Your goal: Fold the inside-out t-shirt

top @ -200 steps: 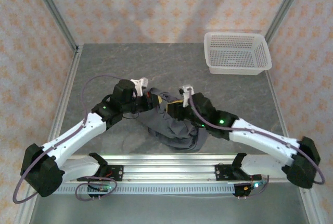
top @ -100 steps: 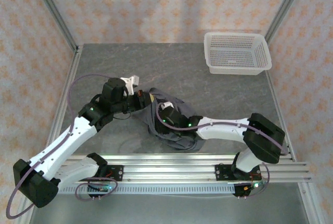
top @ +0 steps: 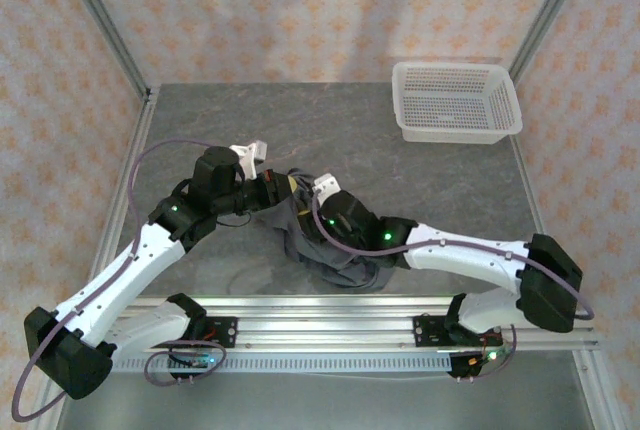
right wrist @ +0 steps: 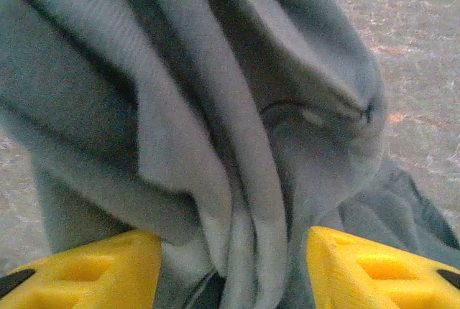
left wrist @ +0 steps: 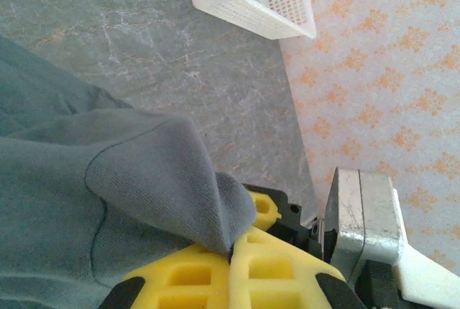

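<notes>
Now we're pinching the grey t-shirt (left wrist: 108,180) tight in our left gripper (left wrist: 233,243), while our right gripper (right wrist: 231,255) is standing open astride its folds.

Grey marbled surface (top: 450,175) mid-frame. Pale wallpaper walls (top: 300,10), orange floral motif, across top and both sides. Aluminium posts (top: 103,22) upper corners. Soft even light.

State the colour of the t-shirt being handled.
Plain dark slate grey, no print; the t-shirt shows best in the right wrist view.
</notes>
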`<state>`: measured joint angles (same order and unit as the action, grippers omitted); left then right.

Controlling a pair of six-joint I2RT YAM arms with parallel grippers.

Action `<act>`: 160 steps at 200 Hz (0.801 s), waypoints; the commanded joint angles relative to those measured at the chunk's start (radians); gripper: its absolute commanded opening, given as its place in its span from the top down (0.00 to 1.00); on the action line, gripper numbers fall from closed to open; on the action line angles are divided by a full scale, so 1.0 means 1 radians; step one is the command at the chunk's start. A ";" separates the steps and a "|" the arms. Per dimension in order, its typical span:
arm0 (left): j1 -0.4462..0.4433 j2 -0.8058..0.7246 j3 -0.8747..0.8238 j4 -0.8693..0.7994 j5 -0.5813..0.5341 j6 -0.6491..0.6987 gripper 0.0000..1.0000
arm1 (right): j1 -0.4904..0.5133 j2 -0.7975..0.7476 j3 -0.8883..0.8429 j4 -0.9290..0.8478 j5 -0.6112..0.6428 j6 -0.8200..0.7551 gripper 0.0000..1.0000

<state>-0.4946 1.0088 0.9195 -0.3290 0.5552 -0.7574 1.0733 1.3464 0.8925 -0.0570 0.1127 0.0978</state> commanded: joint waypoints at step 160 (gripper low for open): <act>0.100 -0.027 -0.014 -0.107 -0.124 0.180 0.45 | -0.105 -0.240 -0.166 0.249 -0.320 0.178 1.00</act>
<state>-0.4030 1.0546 0.9348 -0.4580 0.4324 -0.6144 0.9844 1.0817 0.7094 0.1211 -0.2066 0.2188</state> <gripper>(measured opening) 0.469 0.039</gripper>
